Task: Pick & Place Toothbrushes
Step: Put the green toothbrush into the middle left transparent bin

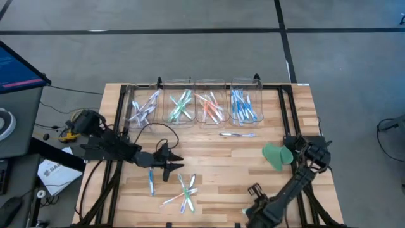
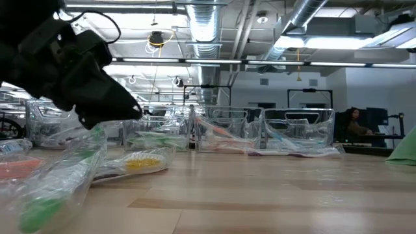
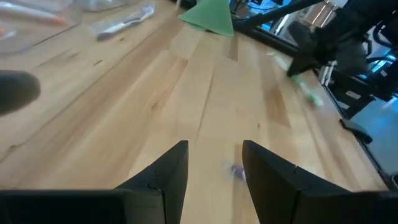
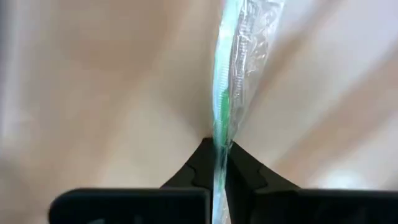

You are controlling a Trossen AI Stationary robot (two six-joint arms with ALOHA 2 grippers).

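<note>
Wooden slat table (image 1: 215, 158) fills the middle of the overhead shot, with grey workshop floor all around it. Along the top of the table sit four clear bins (image 1: 193, 101), and they already look sorted by colour: purple-ish on the left, then green, orange, blue. So a good chunk of the job seems done.

What's left: a small loose pile of toothbrushes (image 1: 183, 190) at lower centre, one blue one (image 1: 151, 180) just left of that, and a single stray (image 1: 237, 133) lying right below the bins.

Right gripper (image 4: 217, 163) is pinched shut on a green toothbrush (image 4: 225, 81) still in its clear wrapper (the wrist cam shows this really nicely). In the overhead view that arm sits at right of centre, beside the flat green leaf thing (image 1: 276, 155). My guess is it goes to the green bin next.

Left gripper (image 3: 213, 169) hangs at lower left of centre, near the loose pile, fingers partly apart with nothing between them, only bare wood and a tiny purple speck underneath.
</note>
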